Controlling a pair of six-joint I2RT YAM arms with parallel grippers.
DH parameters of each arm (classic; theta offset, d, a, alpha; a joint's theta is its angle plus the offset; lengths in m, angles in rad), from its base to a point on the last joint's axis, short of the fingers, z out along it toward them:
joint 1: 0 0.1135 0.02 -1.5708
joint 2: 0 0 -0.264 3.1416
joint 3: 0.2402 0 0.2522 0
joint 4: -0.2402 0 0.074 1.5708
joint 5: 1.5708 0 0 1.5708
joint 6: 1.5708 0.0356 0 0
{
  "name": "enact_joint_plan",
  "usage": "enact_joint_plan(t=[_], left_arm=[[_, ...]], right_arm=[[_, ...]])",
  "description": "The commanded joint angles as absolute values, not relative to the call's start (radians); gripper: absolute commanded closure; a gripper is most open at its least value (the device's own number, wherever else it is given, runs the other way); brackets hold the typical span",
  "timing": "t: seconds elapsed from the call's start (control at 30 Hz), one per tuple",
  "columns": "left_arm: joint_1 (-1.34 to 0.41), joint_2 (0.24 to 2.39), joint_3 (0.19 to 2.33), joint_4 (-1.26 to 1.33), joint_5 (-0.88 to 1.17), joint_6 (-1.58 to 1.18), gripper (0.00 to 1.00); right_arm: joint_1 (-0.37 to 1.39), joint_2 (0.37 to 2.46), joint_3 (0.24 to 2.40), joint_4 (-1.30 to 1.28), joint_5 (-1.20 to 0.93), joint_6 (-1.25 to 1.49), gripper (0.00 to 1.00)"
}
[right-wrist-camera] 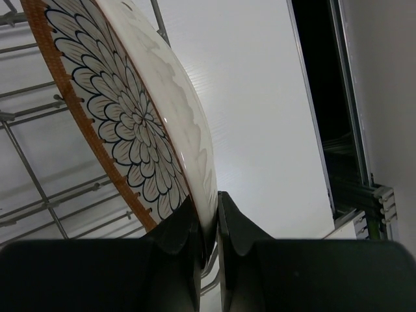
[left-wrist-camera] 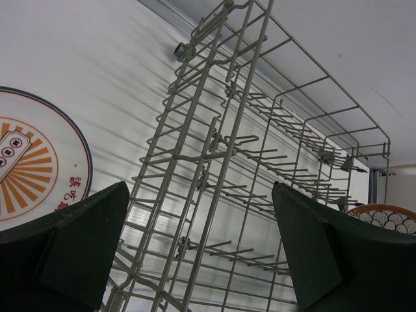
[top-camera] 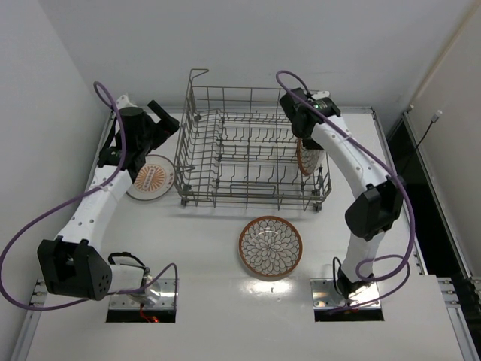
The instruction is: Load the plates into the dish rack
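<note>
Right gripper pinches petal-pattern plate on edge at dish rack's right end; next, likely seat it between tines; left gripper spread.

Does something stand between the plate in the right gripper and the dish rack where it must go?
Nothing visible does. The right gripper pinches the petal plate by its rim, on edge at the right end of the dish rack; only the rack's own wires are near it. Whether it already sits between tines is unclear.
</note>
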State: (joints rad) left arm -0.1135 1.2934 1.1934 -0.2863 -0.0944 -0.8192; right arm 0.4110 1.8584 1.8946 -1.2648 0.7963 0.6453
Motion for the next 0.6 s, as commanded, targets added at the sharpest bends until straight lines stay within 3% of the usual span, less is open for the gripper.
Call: enact_joint_plan(t=[0.0,0.57], left_arm=[[-0.114,1.255,1.193,-0.27,-0.103,-0.808,0.1],[-0.114,1.255,1.193,-0.279,-0.112,-0.808,0.1]], right_arm=[[0.454,1.819,1.91,-1.189,0.851,0.709,1.0],[0.495,1.878,1.815,-1.203,0.718,0.819,1.0]])
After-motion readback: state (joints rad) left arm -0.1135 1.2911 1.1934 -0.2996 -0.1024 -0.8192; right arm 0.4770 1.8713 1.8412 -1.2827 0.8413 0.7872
